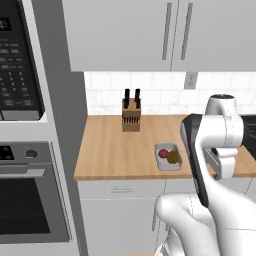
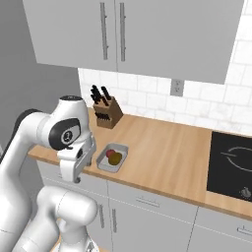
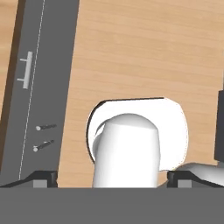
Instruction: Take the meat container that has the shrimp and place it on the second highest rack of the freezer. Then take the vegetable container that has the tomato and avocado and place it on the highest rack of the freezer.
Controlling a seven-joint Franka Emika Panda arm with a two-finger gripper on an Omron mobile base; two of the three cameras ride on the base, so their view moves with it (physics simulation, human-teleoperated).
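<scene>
We see a wooden countertop (image 1: 115,150) under grey upper cabinets (image 1: 130,35), white tile backsplash (image 2: 206,108), knife block (image 1: 131,117), oven column (image 1: 25,150) left, black cooktop (image 2: 231,165) right.

Both base views look forward and down, from opposite sides, sharing the countertop (image 1: 115,150); the hand view apparently faces straight down.

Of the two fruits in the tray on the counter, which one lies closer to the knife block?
The red tomato. In the tray it sits on the side facing the knife block, while the olive-brown avocado lies beside it toward the counter's front edge.
</scene>
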